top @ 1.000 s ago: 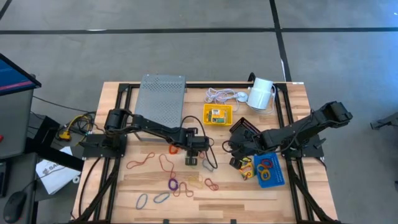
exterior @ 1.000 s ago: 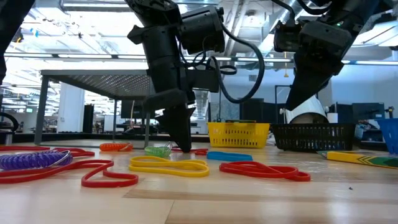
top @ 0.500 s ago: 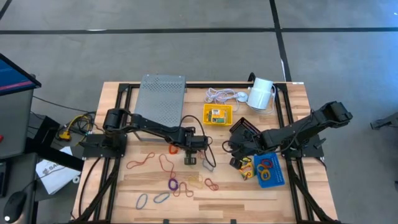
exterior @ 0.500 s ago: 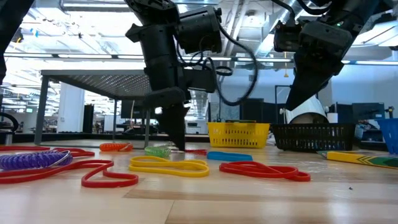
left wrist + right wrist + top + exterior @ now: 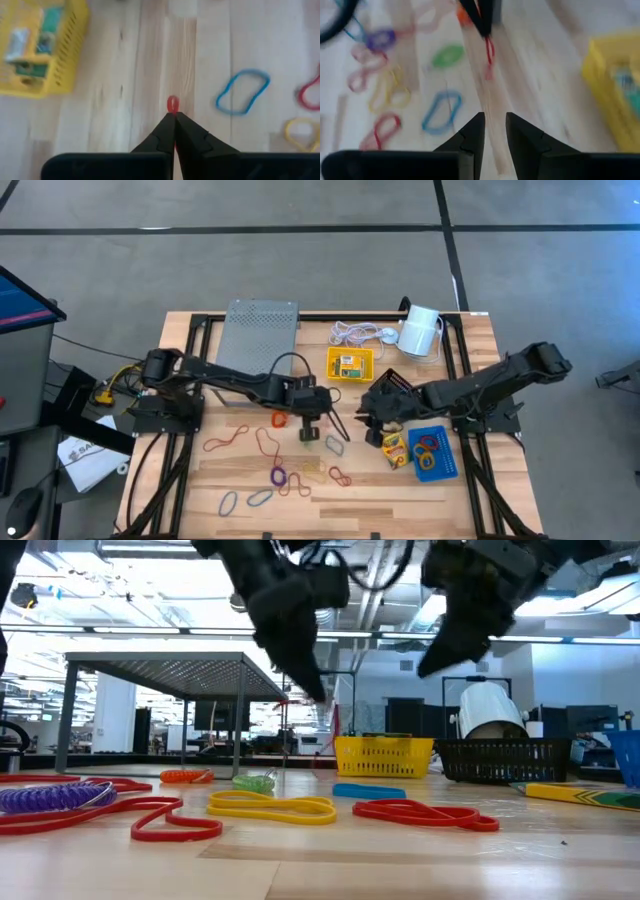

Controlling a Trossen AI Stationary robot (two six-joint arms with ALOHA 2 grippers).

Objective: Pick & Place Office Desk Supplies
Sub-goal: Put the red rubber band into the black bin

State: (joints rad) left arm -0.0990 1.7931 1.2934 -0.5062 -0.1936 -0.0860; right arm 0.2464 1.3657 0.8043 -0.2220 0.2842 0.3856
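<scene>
Left gripper (image 5: 174,116): raised above mid-table; jaws pressed together on a red rubber band (image 5: 172,104), whose small loop pokes out past the fingertips.
Red rubber band, other views: in the right wrist view it hangs (image 5: 489,56) as a thin strand below the left fingertips; in the low view only a faint red line (image 5: 335,720).
Right gripper (image 5: 494,129): above the table near the black mesh tray (image 5: 395,390); jaws slightly apart, nothing visible between them.
Yellow tray (image 5: 350,364): behind the left gripper, holds small yellow, white and green packs; their printing is too blurred to read.
Blue tray (image 5: 436,452): right front, contains several coloured bands.
Loose bands: blue (image 5: 242,91), yellow (image 5: 271,806), red (image 5: 424,812), green (image 5: 448,55), scattered across the wooden table (image 5: 380,490).
Writing: none legible anywhere.
Cut off: both arms' upper parts in the low view.
</scene>
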